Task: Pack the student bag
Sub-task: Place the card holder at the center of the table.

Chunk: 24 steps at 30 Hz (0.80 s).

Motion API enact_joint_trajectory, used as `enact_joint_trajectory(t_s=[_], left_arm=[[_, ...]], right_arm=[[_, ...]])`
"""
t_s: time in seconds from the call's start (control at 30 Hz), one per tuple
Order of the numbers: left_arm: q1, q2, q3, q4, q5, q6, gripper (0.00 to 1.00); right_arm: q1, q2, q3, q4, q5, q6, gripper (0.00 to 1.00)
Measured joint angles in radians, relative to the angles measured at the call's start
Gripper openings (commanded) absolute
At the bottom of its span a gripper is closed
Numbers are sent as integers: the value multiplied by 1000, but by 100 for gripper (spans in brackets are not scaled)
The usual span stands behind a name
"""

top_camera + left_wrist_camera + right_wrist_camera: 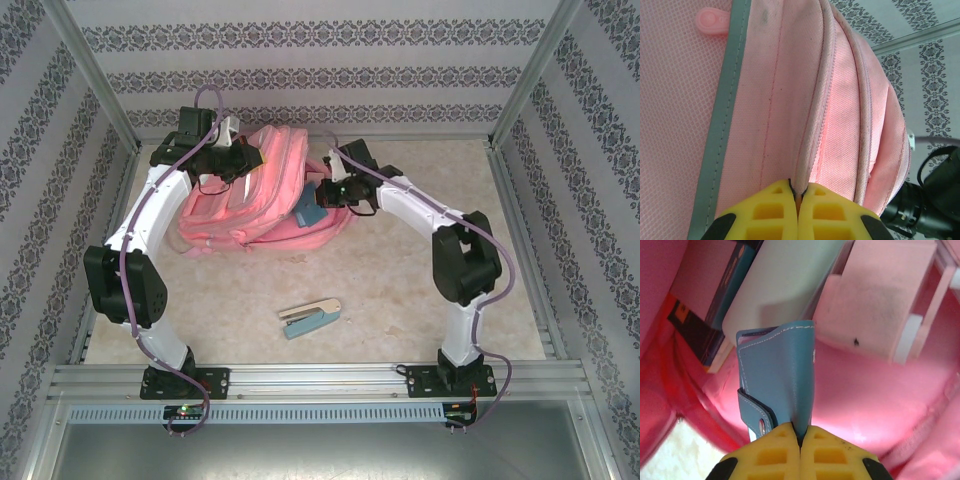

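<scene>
Student bag (262,195) lies on the far side of the table (400,290), a bit to the left. The left gripper (798,194) pinches the bag's zipper edge tight. The right gripper (801,432) squeezes a blue wallet (782,375) inside the bag's mouth. Next, I think, it must push the wallet deeper and let go. A blue stapler (310,318) lies nearer on the speckled top. The walls (320,60) have flowery stripes.

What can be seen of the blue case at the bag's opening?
The blue case looks like smooth faux leather, with pale stitching along its edges and a strap tab with a snap. The shut right end effector pinches it at one edge and holds it in the mouth of the open pink student bag, in front of a white item.
</scene>
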Motion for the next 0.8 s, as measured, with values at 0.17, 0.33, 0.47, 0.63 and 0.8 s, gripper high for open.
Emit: enact_joint_trajectory(t_s=[0.17,0.33,0.47,0.63,0.8], left_arm=[[0,0,0,-1,0,3,0],[0,0,0,-3,0,4,0],[0,0,0,-5,0,4,0],[0,0,0,-9,1,4,0],[-1,0,1,-11,8,4,0]], right_arm=[[19,27,-18,59,34,112,0],[71,16,-170,165,104,238,0],[98,14,-250,196,154,309,0],[108,-41,-322,241,227,380,0],[90,-50,-307,220,257,378,34]])
